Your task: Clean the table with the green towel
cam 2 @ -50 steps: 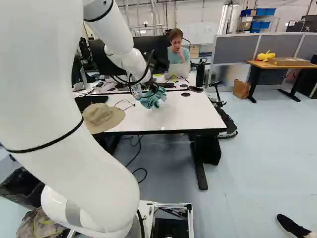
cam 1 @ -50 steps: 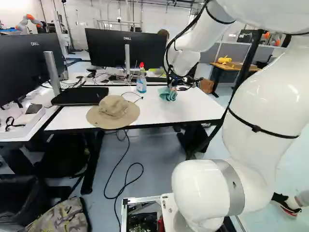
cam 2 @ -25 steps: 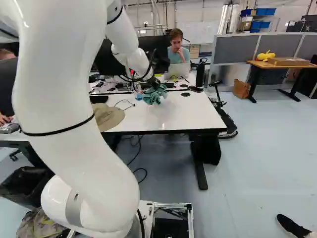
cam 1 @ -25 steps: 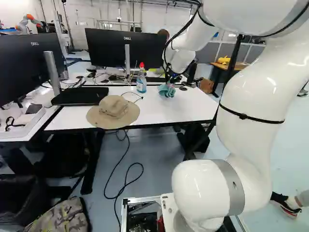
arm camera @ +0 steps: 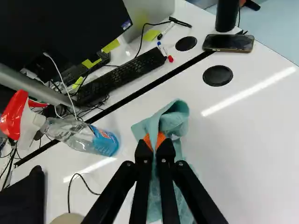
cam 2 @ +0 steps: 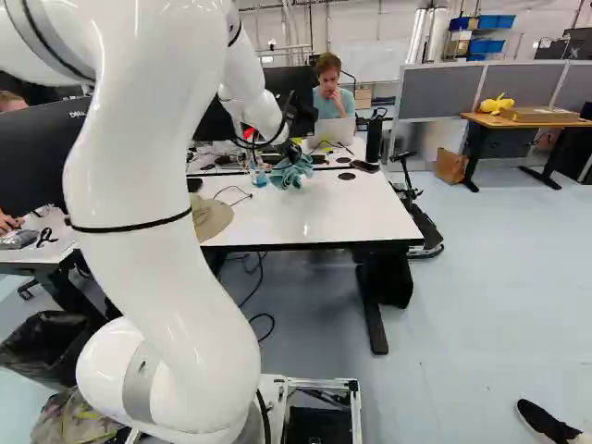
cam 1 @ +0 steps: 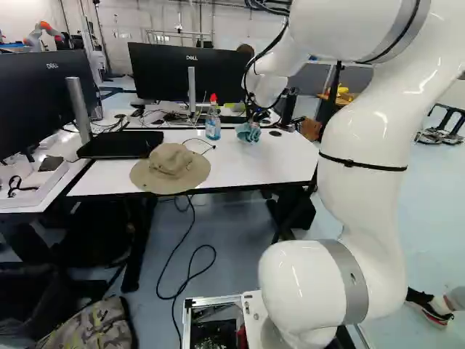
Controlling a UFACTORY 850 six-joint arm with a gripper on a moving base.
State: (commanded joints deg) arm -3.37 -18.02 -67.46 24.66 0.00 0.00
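Logged first, being largest: white arm (cam 1: 363, 145), rising from the joint at the foot of both base views and reaching forward over the white tabletop (cam 1: 276, 163). Noted next a black monitor (cam 1: 156, 73) beyond the far side, at the upper left of the left base view.

Recorded a tan hat (cam 1: 174, 163) near the front edge, just beside a flat black case (cam 1: 120, 144). Found a black keyboard (arm camera: 124, 72) ahead of the towel in the wrist view, across the dark seam (arm camera: 140, 92); a black bottle (arm camera: 227, 14) farther ahead, just beyond the phone.

Read the hand (cam 1: 254, 116) as clenched on the green towel (arm camera: 173, 119), with cloth pinched between the orange pads (arm camera: 160, 138) (bunched ahead of the fingertips, trailing back beneath the fingers). Located the towel over the tabletop, well behind its front edge; cannot tell how much of it touches the surface.

Marked a spray bottle (cam 1: 213, 123) upright near the towel, clear with blue liquid and a red top. Listed smaller items last: phone (arm camera: 229, 43) lying across the seam; black disc (arm camera: 217, 75) just beside the phone; thin black cable (arm camera: 70, 191) near the hat.
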